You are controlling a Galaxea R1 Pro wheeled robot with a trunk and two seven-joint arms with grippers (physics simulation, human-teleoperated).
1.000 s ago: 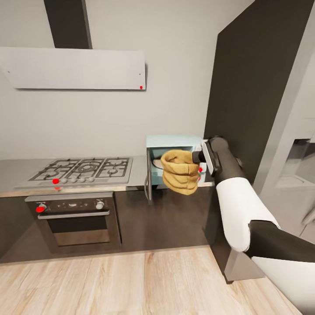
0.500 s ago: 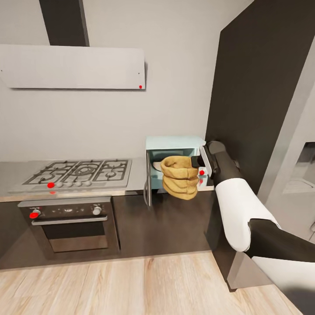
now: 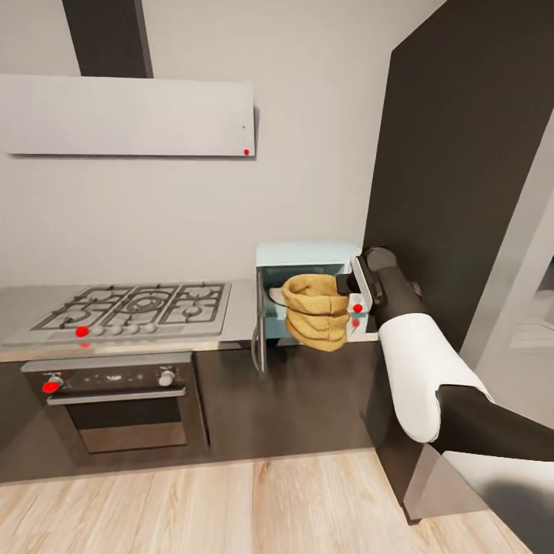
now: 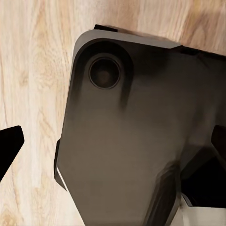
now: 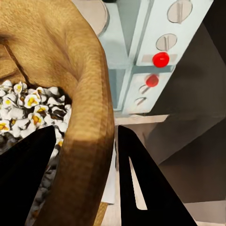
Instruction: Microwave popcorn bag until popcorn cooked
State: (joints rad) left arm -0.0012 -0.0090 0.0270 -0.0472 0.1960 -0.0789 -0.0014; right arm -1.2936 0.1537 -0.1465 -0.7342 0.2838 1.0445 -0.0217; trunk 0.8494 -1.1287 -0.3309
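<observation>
1. Off at nine o'clock the hob and built-in oven sit idle on the surface; nothing there looks at risk.
2. The microwave stands at the surface's right end, its door swung out edge-on at its nine o'clock side. I'd worry the bag or the arm could knock that door and shove it part shut.
3. The popcorn bag hangs in the open mouth of the microwave, clear of the surface, apparently with its bulk forward of the cavity.
4. The right pincer is clamped on the bag's rolled rim, one finger inside among what looks like popped kernels, one outside. A one-sided rim hold like that could let the sack tilt and spill, or slip and drop to the floor.
5. The left pincer hangs over the robot's dark base with its fingers spread apart, holding nothing.
</observation>
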